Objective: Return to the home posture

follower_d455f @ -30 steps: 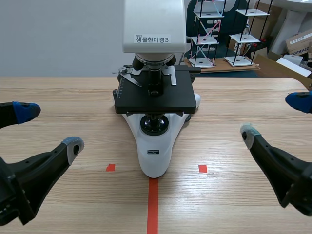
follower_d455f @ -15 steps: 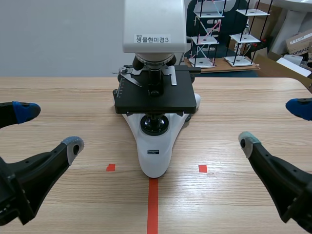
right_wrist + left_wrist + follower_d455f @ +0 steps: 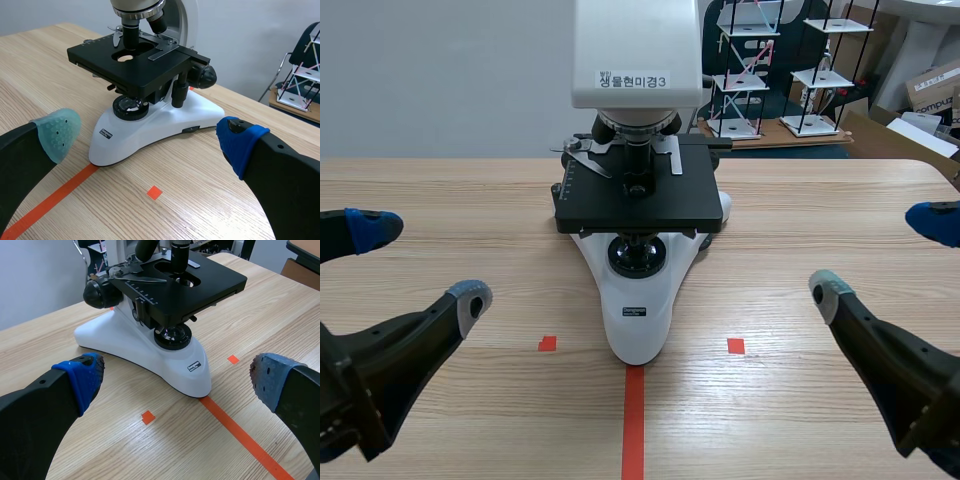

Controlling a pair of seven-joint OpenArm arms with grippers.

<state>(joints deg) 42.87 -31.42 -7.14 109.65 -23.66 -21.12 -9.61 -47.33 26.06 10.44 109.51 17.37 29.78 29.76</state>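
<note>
A white microscope (image 3: 638, 200) with a black stage (image 3: 638, 205) stands at the table's middle, also seen ahead of both grippers as the microscope (image 3: 155, 335) and the microscope (image 3: 150, 100). My left gripper (image 3: 415, 262) is low at the left, open, nothing between its pads. My right gripper (image 3: 880, 255) is low at the right, open and empty too. In the left wrist view the left gripper (image 3: 175, 377) has its fingers wide apart; the right gripper (image 3: 147, 132) stands the same way. Both sit well short of the microscope.
Wire racks (image 3: 780, 70) and cardboard boxes (image 3: 930, 90) stand beyond the table's far right edge. A label (image 3: 632, 79) is stuck on the microscope's head. Bare wood lies to either side of the microscope base.
The right gripper has shifted slightly lower and toward the near edge. The left arm and the microscope have not moved.
</note>
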